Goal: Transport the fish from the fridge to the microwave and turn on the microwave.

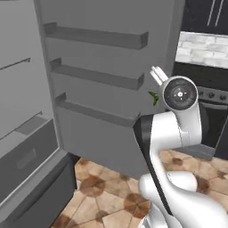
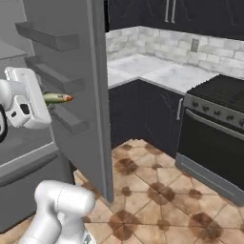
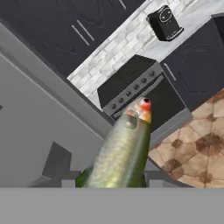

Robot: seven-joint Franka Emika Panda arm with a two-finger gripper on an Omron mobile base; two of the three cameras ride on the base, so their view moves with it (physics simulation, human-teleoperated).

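The fish (image 3: 124, 151), slender and olive-green with a reddish head, sticks forward out of my gripper (image 3: 116, 179), which is shut on its tail end. In the right base view the fish (image 2: 57, 98) lies level beside the hand, in front of the open fridge door (image 2: 90, 71), with the gripper (image 2: 46, 98) around its rear. A green tip of the fish (image 1: 154, 98) peeks past the wrist in the left base view. The fridge (image 1: 26, 133) stands open at the left, its door shelves (image 1: 98, 75) bare. The microwave is out of view.
A black stove with an oven door (image 2: 214, 128) stands to the right, beyond dark lower cabinets (image 2: 143, 114) under a pale counter (image 2: 157, 71). A small black appliance (image 3: 165, 22) sits on the counter. Brown tiled floor (image 2: 157, 190) lies between the fridge door and the stove.
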